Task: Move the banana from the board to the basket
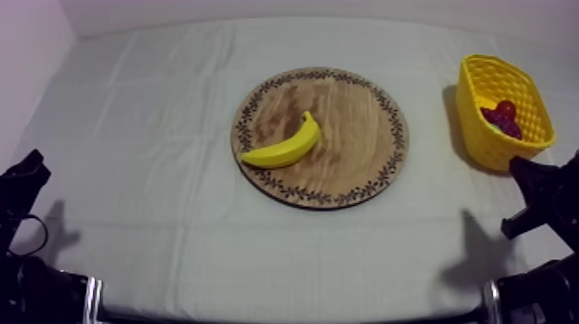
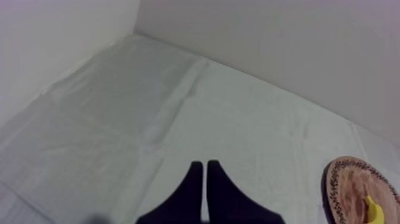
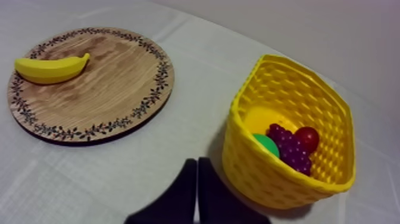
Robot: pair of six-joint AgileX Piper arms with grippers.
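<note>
Yellow toy banana (image 1: 283,146) on a round patterned wooden board (image 1: 349,129): probably light, stiff, slippery; I'd grip its middle crosswise. My left gripper (image 2: 205,170) and right gripper (image 3: 197,165) sit closed, empty.

No writing, number or brand could be read anywhere. The wooden board (image 1: 362,146) bore only an ornamental rim pattern, no letters.

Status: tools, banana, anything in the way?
Left tool shut, empty, over cloth. Right tool shut, empty, beside yellow basket. Banana lying on wooden board, untouched. Nothing between board and basket; grapes and small red fruit inside basket.
</note>
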